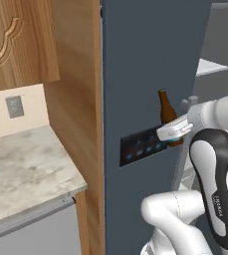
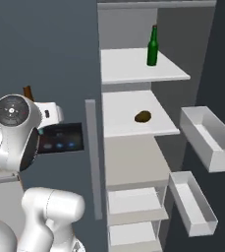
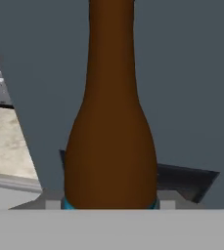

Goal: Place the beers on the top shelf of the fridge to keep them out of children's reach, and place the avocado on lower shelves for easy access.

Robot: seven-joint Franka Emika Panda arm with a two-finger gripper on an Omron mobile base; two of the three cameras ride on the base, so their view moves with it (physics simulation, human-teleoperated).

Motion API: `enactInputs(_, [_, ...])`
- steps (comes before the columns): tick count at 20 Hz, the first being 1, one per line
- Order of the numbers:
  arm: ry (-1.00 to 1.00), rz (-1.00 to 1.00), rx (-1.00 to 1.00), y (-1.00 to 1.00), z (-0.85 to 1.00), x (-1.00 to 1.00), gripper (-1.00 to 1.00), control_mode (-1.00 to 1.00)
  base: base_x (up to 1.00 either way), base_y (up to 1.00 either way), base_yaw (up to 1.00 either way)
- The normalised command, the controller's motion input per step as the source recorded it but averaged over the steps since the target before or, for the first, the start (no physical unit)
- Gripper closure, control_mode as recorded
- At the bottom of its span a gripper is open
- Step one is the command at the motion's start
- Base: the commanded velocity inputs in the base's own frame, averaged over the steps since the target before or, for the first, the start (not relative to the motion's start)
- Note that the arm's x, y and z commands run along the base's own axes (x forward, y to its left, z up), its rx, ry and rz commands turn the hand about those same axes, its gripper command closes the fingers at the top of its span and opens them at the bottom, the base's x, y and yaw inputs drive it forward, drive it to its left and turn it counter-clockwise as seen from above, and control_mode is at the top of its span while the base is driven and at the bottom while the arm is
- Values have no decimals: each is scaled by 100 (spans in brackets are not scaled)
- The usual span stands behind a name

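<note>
My gripper (image 1: pixel 172 132) is shut on the brown beer (image 1: pixel 165 107), low on its body at the blue-teal label, and holds it upright in front of the fridge's (image 1: pixel 145 60) closed dark door. The hand view has the brown beer (image 3: pixel 111 146) rising between the fingertips, close up. In the right base view its neck (image 2: pixel 28 92) pokes up behind my arm. Inside the open fridge the green beer (image 2: pixel 153 47) stands on the top shelf (image 2: pixel 128 69) near the right edge. The avocado (image 2: pixel 143 116) lies on the lower shelf (image 2: pixel 124 125) just beneath.
A black panel with blue lights (image 1: pixel 140 148) sits on the door behind the bottle, by a grey bar handle (image 2: pixel 92 157). Two white door bins (image 2: pixel 202 138) (image 2: pixel 192 202) hang on the open right door. A marble counter (image 1: pixel 21 169) and wooden cabinets (image 1: pixel 16 40) lie left.
</note>
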Motion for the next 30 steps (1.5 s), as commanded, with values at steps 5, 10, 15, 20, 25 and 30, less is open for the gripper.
enactInputs(5, [0, 0, 0, 0, 0, 0, 100, 100, 1, -63, 21])
enactInputs(10, [0, 0, 0, 0, 0, 0, 100, 100, 0, -59, 22])
enactInputs(15, [0, 0, 0, 0, 0, 0, 100, 100, 0, -60, 21])
enactInputs(20, [0, 0, 0, 0, 0, 0, 100, 100, 0, -56, 19])
enactInputs(25, [0, 0, 0, 0, 0, 0, 100, 100, 0, -30, 11])
enactInputs(30, [0, 0, 0, 0, 0, 0, 100, 100, 2, -9, 7])
